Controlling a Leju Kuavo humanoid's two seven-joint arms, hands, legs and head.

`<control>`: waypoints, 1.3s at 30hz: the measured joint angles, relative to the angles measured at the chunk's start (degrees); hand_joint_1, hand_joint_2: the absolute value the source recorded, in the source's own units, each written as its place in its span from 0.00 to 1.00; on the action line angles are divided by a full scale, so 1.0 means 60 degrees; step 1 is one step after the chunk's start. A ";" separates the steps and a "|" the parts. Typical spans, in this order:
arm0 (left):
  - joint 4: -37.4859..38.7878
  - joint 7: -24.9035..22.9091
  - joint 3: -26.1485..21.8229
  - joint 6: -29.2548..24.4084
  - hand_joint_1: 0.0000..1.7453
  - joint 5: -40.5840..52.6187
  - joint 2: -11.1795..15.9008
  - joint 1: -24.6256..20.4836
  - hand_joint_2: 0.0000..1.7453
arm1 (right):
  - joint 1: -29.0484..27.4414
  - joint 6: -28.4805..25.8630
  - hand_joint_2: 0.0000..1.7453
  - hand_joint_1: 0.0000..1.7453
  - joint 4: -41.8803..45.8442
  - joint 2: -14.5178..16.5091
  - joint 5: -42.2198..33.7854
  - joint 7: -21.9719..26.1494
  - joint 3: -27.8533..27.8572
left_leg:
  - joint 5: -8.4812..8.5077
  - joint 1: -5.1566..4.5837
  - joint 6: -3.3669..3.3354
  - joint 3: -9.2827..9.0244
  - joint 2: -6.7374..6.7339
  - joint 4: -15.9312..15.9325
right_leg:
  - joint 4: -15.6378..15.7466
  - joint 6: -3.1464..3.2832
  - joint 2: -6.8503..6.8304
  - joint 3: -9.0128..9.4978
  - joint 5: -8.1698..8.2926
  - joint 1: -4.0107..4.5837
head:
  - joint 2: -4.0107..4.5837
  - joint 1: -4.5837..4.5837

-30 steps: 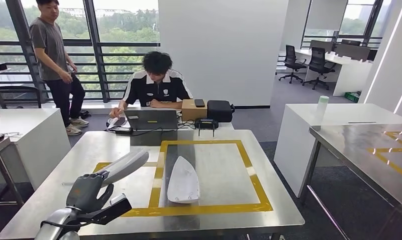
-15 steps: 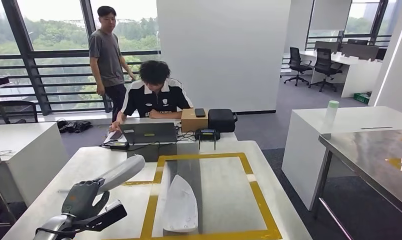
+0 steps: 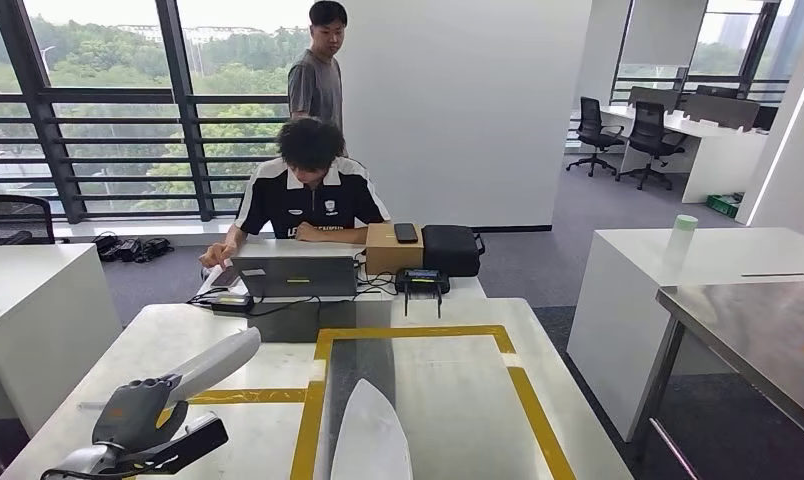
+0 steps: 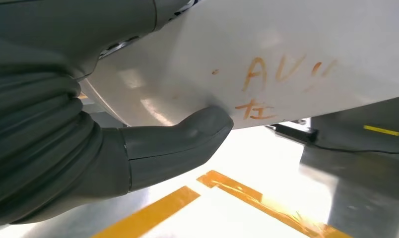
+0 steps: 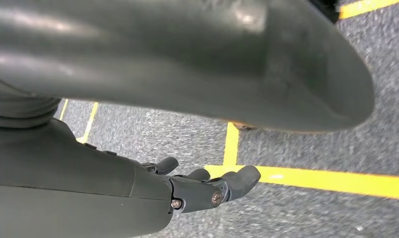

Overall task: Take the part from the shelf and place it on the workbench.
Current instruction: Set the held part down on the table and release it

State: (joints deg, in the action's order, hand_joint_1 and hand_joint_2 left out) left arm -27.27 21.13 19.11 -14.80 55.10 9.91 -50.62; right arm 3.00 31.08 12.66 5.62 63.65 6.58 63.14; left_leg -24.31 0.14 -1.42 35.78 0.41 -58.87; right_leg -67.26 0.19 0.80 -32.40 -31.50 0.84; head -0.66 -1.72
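- Firmly, the left hand (image 3: 138, 420) is gripping a white part (image 3: 210, 364) (orange writing on it), thumb (image 4: 187, 136) pressing its face, above the workbench's (image 3: 478, 420) left edge.
- Right hand (image 5: 207, 191) is hanging over carpet, fingers loosely apart, holding nothing.
- Another white part (image 3: 370, 440) is lying by the workbench's near edge.

right hand (image 5: 207, 191) hangs over grey carpet (image 5: 306, 144), holding nothing, its thick grey thumb up close and blurred. dark fingers (image 5: 239, 179) are loosely curled and apart. yellow floor tape (image 5: 326, 179) crosses the carpet beneath them.
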 joint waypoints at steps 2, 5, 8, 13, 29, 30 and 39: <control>0.0199 -0.0034 -0.0053 0.0098 0.85 0.0003 0.0016 -0.0044 1.00 | 0.0012 0.0000 0.00 0.00 0.0000 0.0003 -0.0001 -0.0001 0.0000 | -0.0152 -0.0014 -0.0041 -0.0145 0.0003 0.0014 | -0.0981 -0.0085 -0.0028 -0.0800 -0.0497 -0.0044 | 0.0000 0.0004; 0.0383 -0.0033 -0.0105 0.0167 0.85 -0.0017 0.0016 -0.0038 1.00 | -0.0007 0.0000 0.00 0.00 0.0001 0.0003 -0.0002 -0.0001 0.0000 | -0.0416 -0.0032 -0.0039 -0.0445 0.0032 0.0014 | -0.0780 -0.0078 -0.0039 -0.1280 -0.0441 -0.0067 | 0.0000 0.0007; 0.0525 -0.0034 -0.0128 0.0169 0.85 -0.0035 0.0014 -0.0062 1.00 | -0.0009 0.0000 0.00 0.00 0.0004 -0.0010 -0.0004 -0.0002 0.0000 | -0.0678 -0.0052 0.0040 -0.0764 0.0046 0.0012 | 0.0918 0.0115 -0.0043 -0.0954 0.0842 0.0011 | 0.0000 0.0003; 0.0665 0.0029 -0.0161 0.0213 0.85 -0.0126 0.0023 -0.0069 1.00 | -0.0009 0.0005 0.00 0.00 0.0011 -0.0021 -0.0003 0.0001 0.0000 | -0.0809 -0.0059 0.0064 -0.0866 0.0042 0.0098 | 0.1582 0.0160 0.0008 -0.0684 0.1366 0.0083 | -0.0001 -0.0014; 0.1061 0.0211 -0.0948 0.0726 0.00 -0.0095 -0.0118 -0.0164 0.00 | 0.0055 -0.0004 0.00 0.00 0.0011 0.0009 -0.0112 -0.0204 0.0208 | -0.0828 -0.0053 0.0213 -0.1052 0.0009 0.0318 | 0.1570 0.0309 0.0032 -0.0630 0.1268 0.0089 | -0.0002 -0.0005; 0.1068 0.0156 -0.0976 0.0798 0.00 -0.0062 -0.0192 -0.0199 0.00 | 0.0057 -0.0004 0.00 0.00 0.0011 0.0018 -0.0127 -0.0212 0.0229 | -0.0827 -0.0053 0.0217 -0.1053 0.0007 0.0317 | 0.1570 0.0310 0.0032 -0.0625 0.1270 0.0085 | -0.0001 -0.0005; 0.1020 -0.0461 -0.1002 0.0924 0.00 0.0463 -0.0932 -0.0486 0.00 | 0.0069 -0.0002 0.00 0.00 0.0011 0.0146 -0.0220 -0.0269 0.0437 | -0.0828 -0.0073 0.0220 -0.1088 0.0006 0.0311 | 0.1570 0.0292 0.0031 -0.0604 0.1281 0.0044 | 0.0000 -0.0003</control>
State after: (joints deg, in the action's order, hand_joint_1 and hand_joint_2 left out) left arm -21.15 18.37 13.10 -9.26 57.87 4.32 -53.53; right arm 3.41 31.07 12.72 6.50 62.33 4.97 65.77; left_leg -29.28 -0.30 -0.10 29.25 0.45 -57.01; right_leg -57.84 1.94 0.99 -36.02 -23.82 1.11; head -0.66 -1.74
